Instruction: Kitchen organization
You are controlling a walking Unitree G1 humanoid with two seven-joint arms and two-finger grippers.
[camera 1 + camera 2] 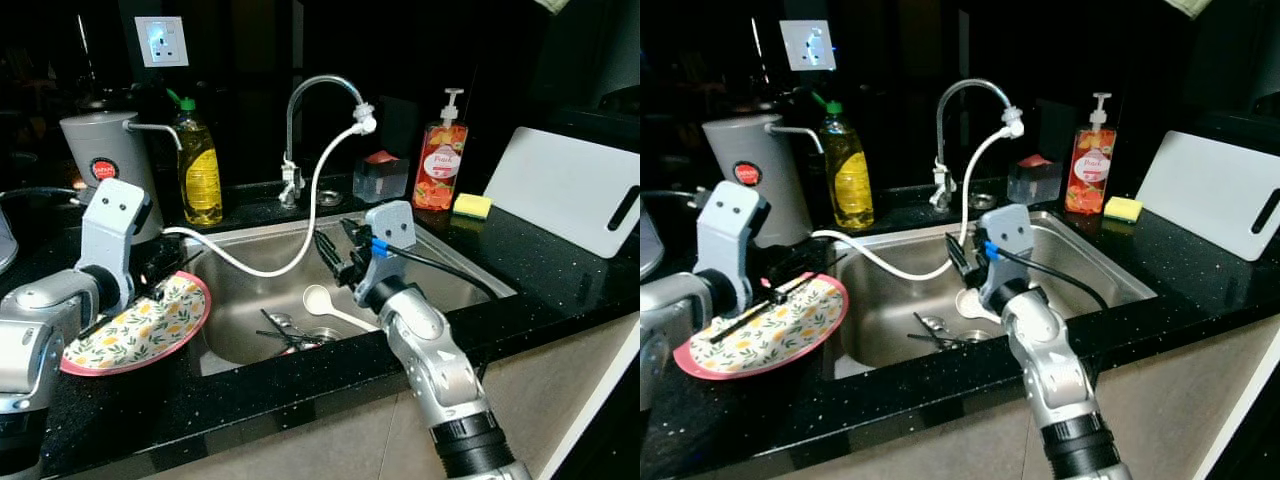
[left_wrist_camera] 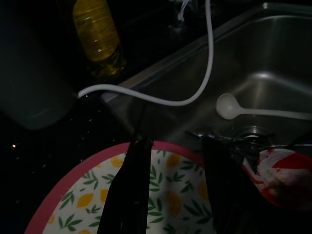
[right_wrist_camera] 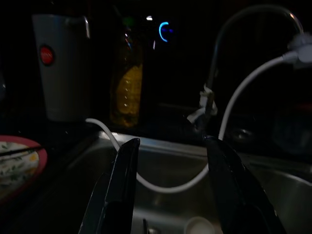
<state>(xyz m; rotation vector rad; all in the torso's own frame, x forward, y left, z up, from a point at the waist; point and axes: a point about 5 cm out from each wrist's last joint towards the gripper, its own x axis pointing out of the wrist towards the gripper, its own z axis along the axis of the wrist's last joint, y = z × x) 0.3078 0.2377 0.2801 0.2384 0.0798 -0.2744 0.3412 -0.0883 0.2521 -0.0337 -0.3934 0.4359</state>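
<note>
Your left tool (image 1: 780, 292) is open above the lemon-print plate (image 1: 140, 330) near its rim, half over the sink edge (image 1: 210, 345); it looks stiff, slick and breakable, so pinch it at the rim. Ahead of your right tool (image 1: 335, 250), open and empty above the basin, lie a white ladle (image 1: 322, 303) and cutlery, with the white hose (image 1: 300, 235) crossing between.

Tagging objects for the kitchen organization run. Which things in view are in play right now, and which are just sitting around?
In play:
- floral plate, at the left gripper, on the counter by the sink
- white spoon and cutlery in the sink, below the open right gripper

Lying about:
- oil bottle
- soap dispenser
- yellow sponge
- cutting board
- grey jug
- white hose
</note>
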